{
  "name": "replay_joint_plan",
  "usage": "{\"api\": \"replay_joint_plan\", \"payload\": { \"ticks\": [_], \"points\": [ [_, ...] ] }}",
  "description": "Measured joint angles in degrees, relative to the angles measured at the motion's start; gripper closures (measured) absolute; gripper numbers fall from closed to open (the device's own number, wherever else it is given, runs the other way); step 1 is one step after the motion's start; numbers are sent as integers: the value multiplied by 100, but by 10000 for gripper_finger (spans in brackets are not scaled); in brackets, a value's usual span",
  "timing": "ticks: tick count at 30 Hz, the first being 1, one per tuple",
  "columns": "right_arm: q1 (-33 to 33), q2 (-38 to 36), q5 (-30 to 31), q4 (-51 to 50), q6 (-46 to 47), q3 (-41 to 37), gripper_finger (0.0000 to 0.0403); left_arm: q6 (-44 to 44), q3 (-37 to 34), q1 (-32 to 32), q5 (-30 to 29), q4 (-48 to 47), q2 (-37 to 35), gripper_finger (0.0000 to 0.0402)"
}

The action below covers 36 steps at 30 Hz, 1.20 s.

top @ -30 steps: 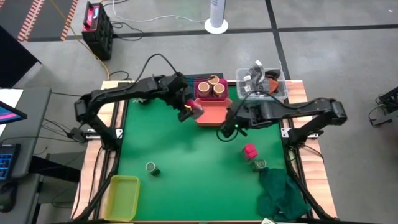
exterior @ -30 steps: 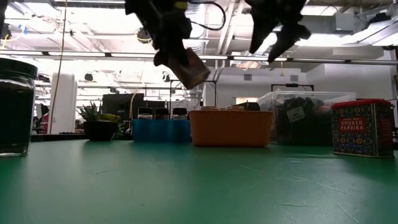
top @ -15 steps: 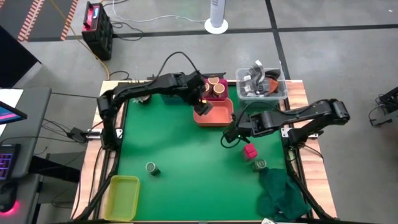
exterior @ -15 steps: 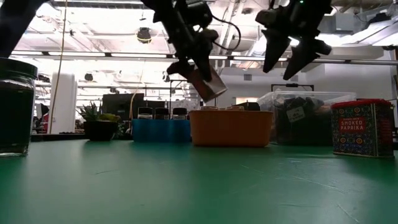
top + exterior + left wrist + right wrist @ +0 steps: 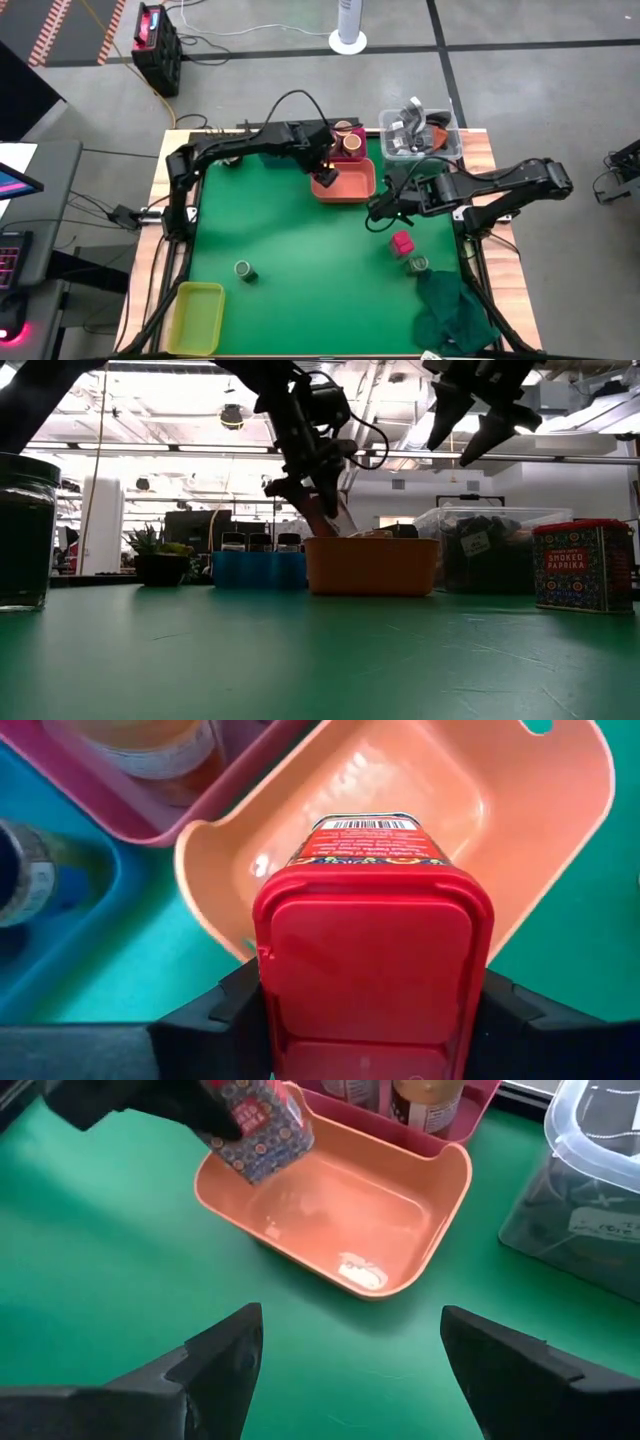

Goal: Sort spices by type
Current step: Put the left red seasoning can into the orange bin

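My left gripper is shut on a square spice box with a red lid. It holds the box over the left end of the orange tray. The box also shows tilted in the low view. My right gripper hangs open above the green mat, just to the near right of the orange tray, with nothing between its fingers. A second pink box and a green-topped jar stand on the mat at the near right. Another jar stands at the near left. My left gripper pinches the box's two opposite side walls just below the red lid, one finger on each side. The fingers slant down from the table's left. The box is tilted, barcode end lowest, pointing into the tray and dipping behind its rim.
A pink tray with tan-topped jars stands behind the orange tray, beside a blue tray. A clear tub sits at the far right, a yellow tray at the near left and a green cloth at the near right.
My left gripper has carried the box toward the table's right and down, rolling as it went. The box has gone from hanging left of the orange tray to tilting over it, its lower end at the rim. My right gripper has drawn back a little toward the right edge, still open.
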Motion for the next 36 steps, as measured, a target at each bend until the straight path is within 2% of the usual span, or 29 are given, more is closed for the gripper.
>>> {"api": "replay_joint_plan", "payload": {
  "ticks": [12, 17, 25, 29, 32, 36],
  "points": [
    [296, 50, 166, 114, 224, 4, 74, -305, -9, 12, 65, 90, 216, 135],
    [407, 48, 177, 45, 412, 4, 74, -69, 21, 13, 63, 92, 213, 116],
    [446, 46, -10, -328, 730, 4, 74, 1074, 582, -86, 33, -122, 213, 111],
    [486, 46, -73, -301, 851, 4, 74, 2317, 754, -290, 27, -56, 211, 111],
    [645, 46, -74, -290, 1145, 4, 74, 2925, 752, -455, -249, 83, 220, 111],
    [915, 46, 75, -171, 1582, 4, 74, 3057, 701, -532, -772, 515, 218, 111]
  ]
}}
